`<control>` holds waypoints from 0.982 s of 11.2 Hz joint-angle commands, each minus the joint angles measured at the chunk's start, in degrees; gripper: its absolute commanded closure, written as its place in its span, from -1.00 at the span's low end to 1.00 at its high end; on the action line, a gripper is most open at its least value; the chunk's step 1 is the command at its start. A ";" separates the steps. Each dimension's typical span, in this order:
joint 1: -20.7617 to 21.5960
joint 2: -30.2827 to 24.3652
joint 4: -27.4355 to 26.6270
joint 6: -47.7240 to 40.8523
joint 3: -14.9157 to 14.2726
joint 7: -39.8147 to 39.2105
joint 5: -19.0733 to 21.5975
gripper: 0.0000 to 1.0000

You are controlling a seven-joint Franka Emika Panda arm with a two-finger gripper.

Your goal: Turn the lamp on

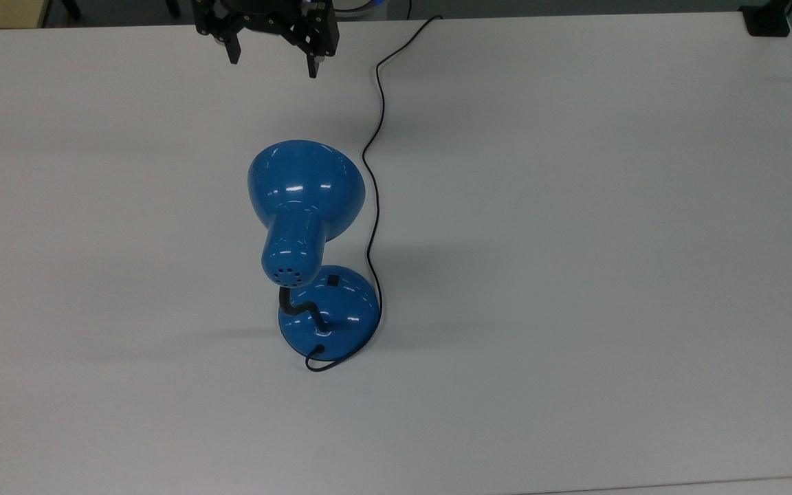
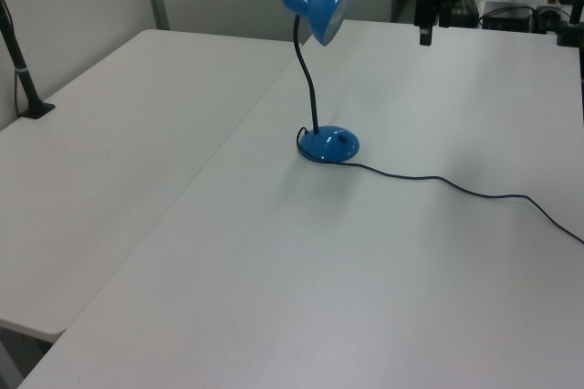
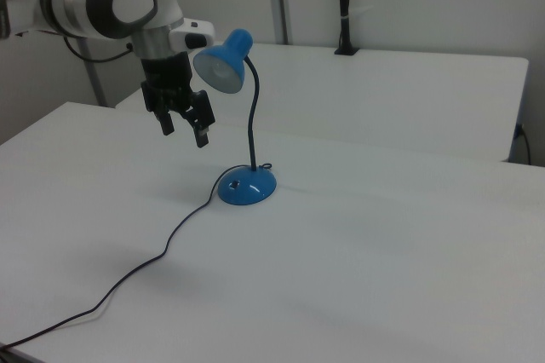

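In the top view I have the black two-finger gripper (image 1: 272, 63) at the upper edge, its jaws spread apart and holding nothing. The glossy blue desk lamp with its dome shade and black bendy neck (image 1: 306, 199) stands mid-worktop, well below the gripper in this view. Its small black switch (image 1: 333, 280) sits on the round blue base (image 1: 341, 309), on the side facing the gripper but partly tucked under the shade's neck. The lamp's long line, shade to base, runs roughly toward and away from the jaws, so I judge I must come past the shade to reach the switch. The thin black cord (image 1: 374, 206) trails along the top view's right of the lamp.

In the left view the gripper (image 2: 425, 35) hangs at shade height, to the left view's right of the lamp, well apart from the base.

In the right view the gripper (image 3: 183, 129) hovers to the right view's left of the shade, above the white worktop (image 3: 383, 244), which is bare around the base, leaving free room to descend. Grey partition walls stand behind.
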 commanded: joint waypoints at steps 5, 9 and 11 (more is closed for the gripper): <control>0.85 1.77 2.03 -1.06 0.01 -0.57 -0.79 -1.00; 0.76 2.29 2.20 -0.71 -0.08 -0.92 -1.05 -1.00; 0.85 3.35 2.29 1.13 -0.08 -0.40 -1.14 -1.00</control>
